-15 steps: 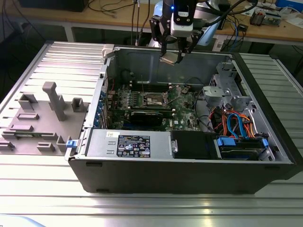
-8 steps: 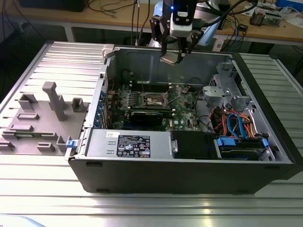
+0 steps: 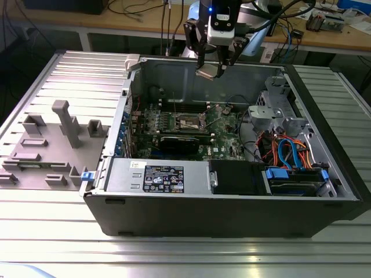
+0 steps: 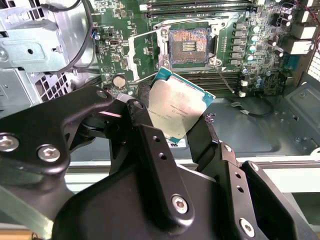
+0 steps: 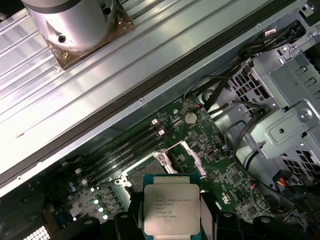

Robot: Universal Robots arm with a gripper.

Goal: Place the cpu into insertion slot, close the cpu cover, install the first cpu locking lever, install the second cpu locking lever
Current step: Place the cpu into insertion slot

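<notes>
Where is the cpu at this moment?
The cpu is clamped in the hand, held above the open case; in the second wrist view the empty slot lies just beyond it.

The exterior view stands off the arm and looks down at a slant. It is far enough back to take in the whole open computer case [image 3: 174, 214] and the ribbed table [image 3: 52, 243], with the gripper [image 3: 213, 69] in the upper middle of the frame. Both wrist views sit close behind the gripper, looking past the cpu [image 4: 175, 107] it clasps onto the motherboard [image 4: 125, 55]. All three views share the insertion slot [image 3: 190, 121].
</notes>
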